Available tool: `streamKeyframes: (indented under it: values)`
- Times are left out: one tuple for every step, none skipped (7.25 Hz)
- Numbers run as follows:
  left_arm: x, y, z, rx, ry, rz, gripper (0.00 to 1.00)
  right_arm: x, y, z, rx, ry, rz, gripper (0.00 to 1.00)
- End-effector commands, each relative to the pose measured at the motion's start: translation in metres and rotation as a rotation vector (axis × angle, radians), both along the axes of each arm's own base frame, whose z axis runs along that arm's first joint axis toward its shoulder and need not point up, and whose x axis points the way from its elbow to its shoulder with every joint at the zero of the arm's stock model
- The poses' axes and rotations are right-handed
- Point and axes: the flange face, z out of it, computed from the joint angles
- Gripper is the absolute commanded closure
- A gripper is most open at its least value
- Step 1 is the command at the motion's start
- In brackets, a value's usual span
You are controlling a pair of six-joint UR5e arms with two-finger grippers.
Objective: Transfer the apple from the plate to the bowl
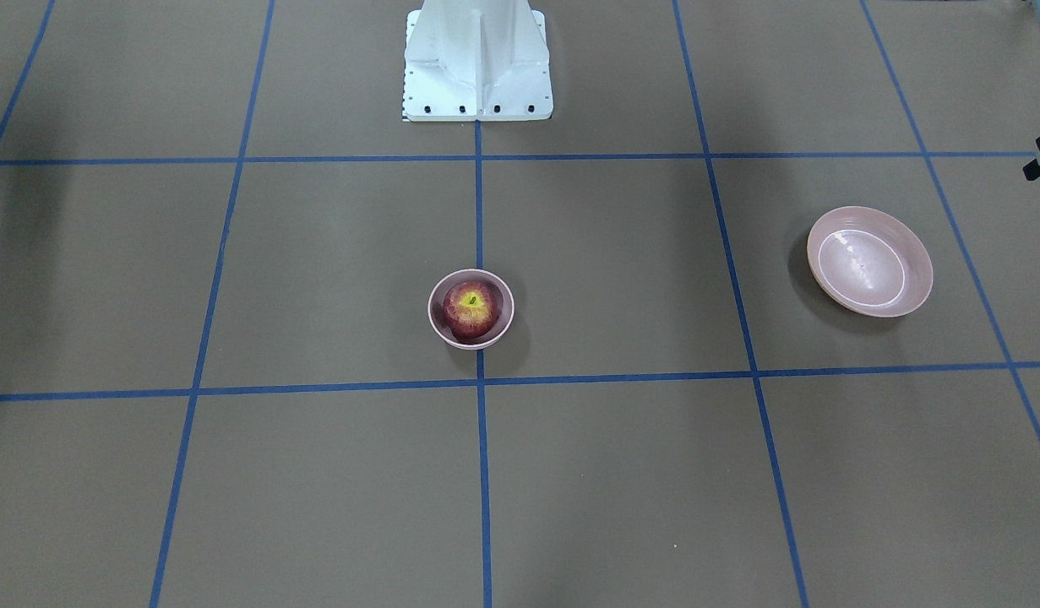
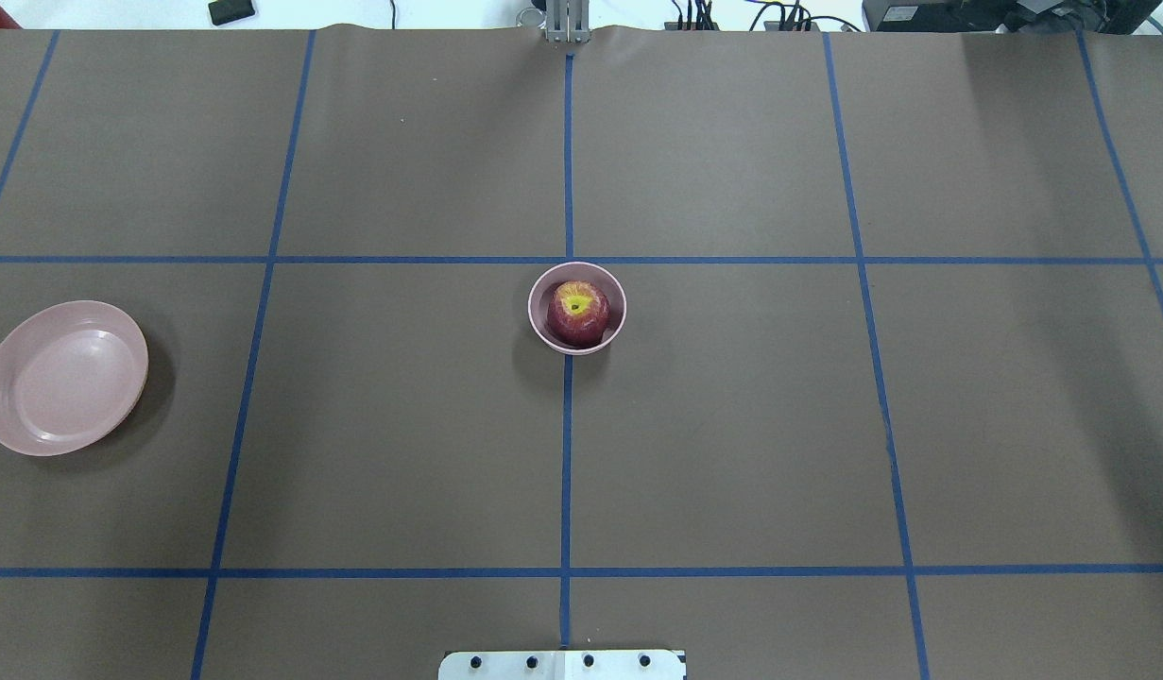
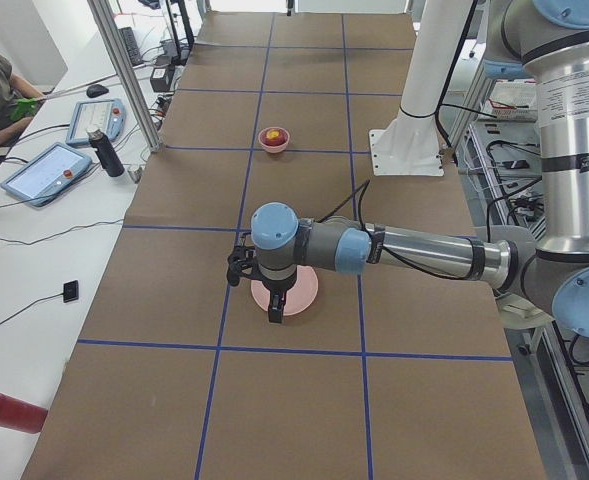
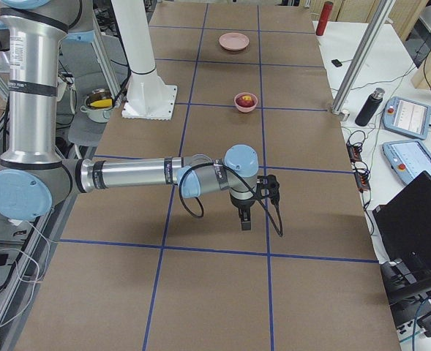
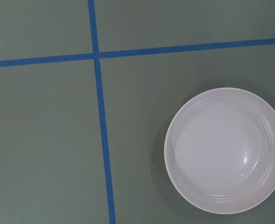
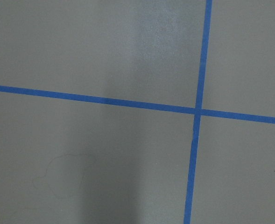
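The dark-red apple (image 1: 470, 308) with its yellow stem patch sits inside the small deep pink bowl (image 1: 436, 292) at the table's middle; both also show in the overhead view, the apple (image 2: 578, 314) and the bowl (image 2: 541, 285). The wide shallow pink plate (image 2: 63, 378) lies empty on my left side and fills the lower right of the left wrist view (image 5: 226, 149). My left gripper (image 3: 275, 314) hangs above the plate, fingers pointing down. My right gripper (image 4: 244, 222) hangs above bare table on my right. Both show only in the side views, and both are open.
The white robot pedestal (image 1: 477, 59) stands at the table's robot-side edge. Blue tape lines grid the brown table. Beyond the far edge stand a dark bottle (image 3: 104, 152), tablets (image 3: 44, 172) and aluminium posts (image 3: 124, 70). A red cylinder (image 3: 9, 410) lies off the table's far left corner.
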Motion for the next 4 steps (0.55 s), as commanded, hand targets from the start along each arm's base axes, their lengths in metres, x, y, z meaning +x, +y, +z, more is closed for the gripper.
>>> streamKeyframes:
  values:
    - [0.0010,-0.0066,0.0013,0.002,0.000,0.002,0.02,0.0000,0.0004,-0.0005,0.001,-0.001,0.000,0.00]
    - [0.0003,-0.0066,0.0051,-0.005,-0.001,0.000,0.02,0.0000,0.0004,-0.0005,0.001,-0.001,0.000,0.00]
    - [0.0003,-0.0066,0.0058,-0.006,-0.001,0.000,0.02,0.0000,0.0005,0.0003,-0.001,-0.001,0.000,0.00]
    - [0.0010,-0.0067,0.0065,-0.007,-0.001,0.002,0.02,0.0000,0.0005,0.0003,-0.001,-0.001,0.000,0.00]
